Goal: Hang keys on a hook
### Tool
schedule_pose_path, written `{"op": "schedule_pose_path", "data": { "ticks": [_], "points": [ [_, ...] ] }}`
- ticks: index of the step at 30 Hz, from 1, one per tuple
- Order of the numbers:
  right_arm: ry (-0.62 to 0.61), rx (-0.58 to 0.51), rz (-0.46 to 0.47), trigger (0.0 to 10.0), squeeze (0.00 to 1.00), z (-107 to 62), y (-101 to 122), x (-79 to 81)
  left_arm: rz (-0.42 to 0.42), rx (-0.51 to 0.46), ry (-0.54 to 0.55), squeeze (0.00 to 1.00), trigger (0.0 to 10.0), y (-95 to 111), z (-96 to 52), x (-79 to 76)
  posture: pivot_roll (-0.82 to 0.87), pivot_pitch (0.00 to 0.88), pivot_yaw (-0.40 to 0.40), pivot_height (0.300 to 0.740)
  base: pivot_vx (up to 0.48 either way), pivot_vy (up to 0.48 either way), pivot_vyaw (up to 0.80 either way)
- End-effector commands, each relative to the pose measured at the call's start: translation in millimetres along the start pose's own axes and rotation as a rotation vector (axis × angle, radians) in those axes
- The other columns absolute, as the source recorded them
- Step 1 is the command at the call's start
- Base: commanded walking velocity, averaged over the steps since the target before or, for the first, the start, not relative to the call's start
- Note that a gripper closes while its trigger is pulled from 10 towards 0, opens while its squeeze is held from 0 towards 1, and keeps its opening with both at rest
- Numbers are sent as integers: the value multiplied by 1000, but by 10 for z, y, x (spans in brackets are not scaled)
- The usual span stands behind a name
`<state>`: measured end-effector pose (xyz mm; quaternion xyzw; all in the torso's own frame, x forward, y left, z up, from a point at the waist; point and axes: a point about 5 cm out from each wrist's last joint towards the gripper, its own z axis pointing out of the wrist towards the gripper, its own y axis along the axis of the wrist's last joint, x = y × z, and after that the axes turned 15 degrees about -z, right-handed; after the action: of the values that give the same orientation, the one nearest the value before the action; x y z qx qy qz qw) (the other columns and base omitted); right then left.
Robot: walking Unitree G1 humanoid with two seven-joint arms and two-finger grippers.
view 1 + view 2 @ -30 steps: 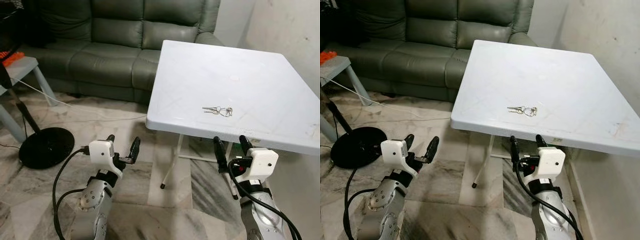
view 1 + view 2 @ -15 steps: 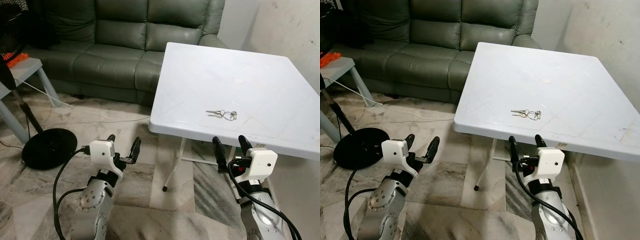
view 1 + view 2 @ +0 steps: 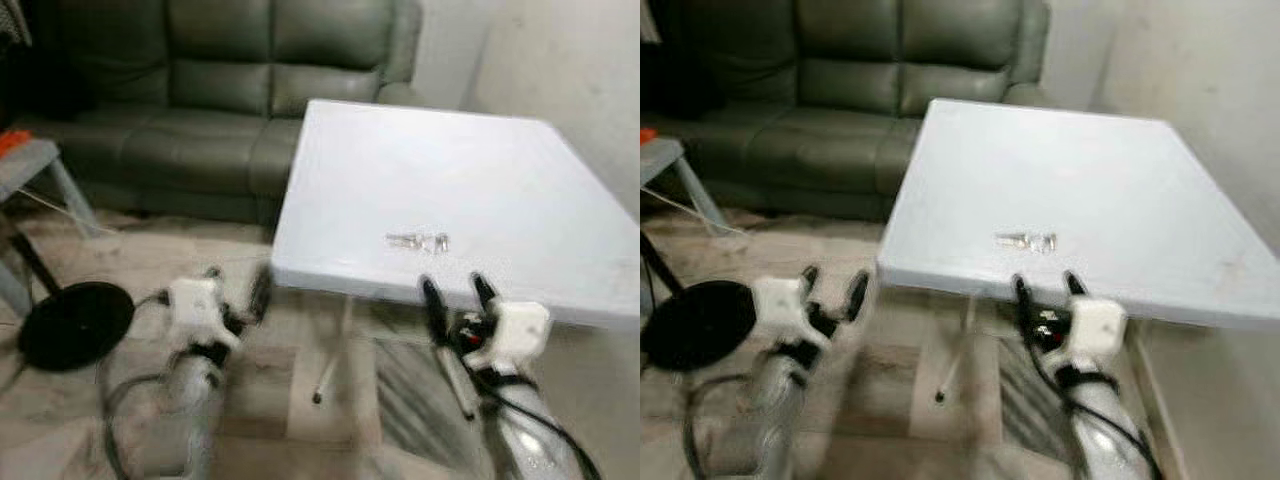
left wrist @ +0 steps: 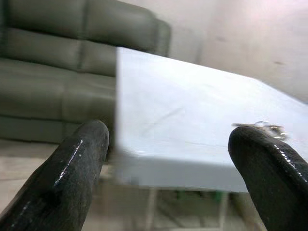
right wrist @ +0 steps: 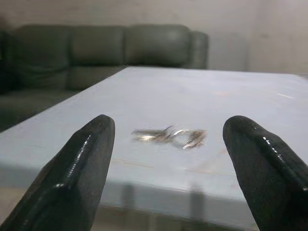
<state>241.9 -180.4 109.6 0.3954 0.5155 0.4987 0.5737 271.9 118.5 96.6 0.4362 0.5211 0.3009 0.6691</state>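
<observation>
Since the earlier frame the whole head picture has slid and gone blurry, so the camera has moved; the keys lie at the same spot on the table, and both arms have kept their low pose in front of it. They rest flat on the white table, close to its near edge and a little left of the middle of that edge, a small silvery bunch with a ring at its right end. In the right wrist view the keys lie between the two spread black fingers, farther off on the tabletop and touching neither. The right gripper hangs above the table's near edge, right of the keys, its fingers spread apart and holding nothing. The left gripper is off to the left of the table over the marble floor, heavily smeared in the head views; the left wrist view shows its fingers wide apart and empty, with the table corner and the keys beyond them. A table leg slants down under the near edge. A green sofa stands at the far left, behind the table, and a black round fan base sits on the floor at the near left. A pale wall runs along the right.
</observation>
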Motion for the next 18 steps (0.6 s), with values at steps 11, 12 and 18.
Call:
{"op": "schedule_pose_path", "data": {
  "ticks": [11, 12, 18],
  "points": [
    [22, -31, 18, 10000, 0, 38, 62, 73, 20, -11, 27, 0, 10000, 66, -19, 87, 22, 61, -58, 740, 373, 0, 0],
    [23, -31, 19, 10000, 0, 40, 62, 74, 20, -11, 28, 0, 10000, 65, -18, 87, 23, 58, -60, 740, 375, 0, 0],
    [28, -33, 17, 10000, 0, 49, 62, 78, 12, -12, 26, 0, 10000, 62, -15, 81, 25, 53, -63, 740, 367, 0, 0]
  ]
}}
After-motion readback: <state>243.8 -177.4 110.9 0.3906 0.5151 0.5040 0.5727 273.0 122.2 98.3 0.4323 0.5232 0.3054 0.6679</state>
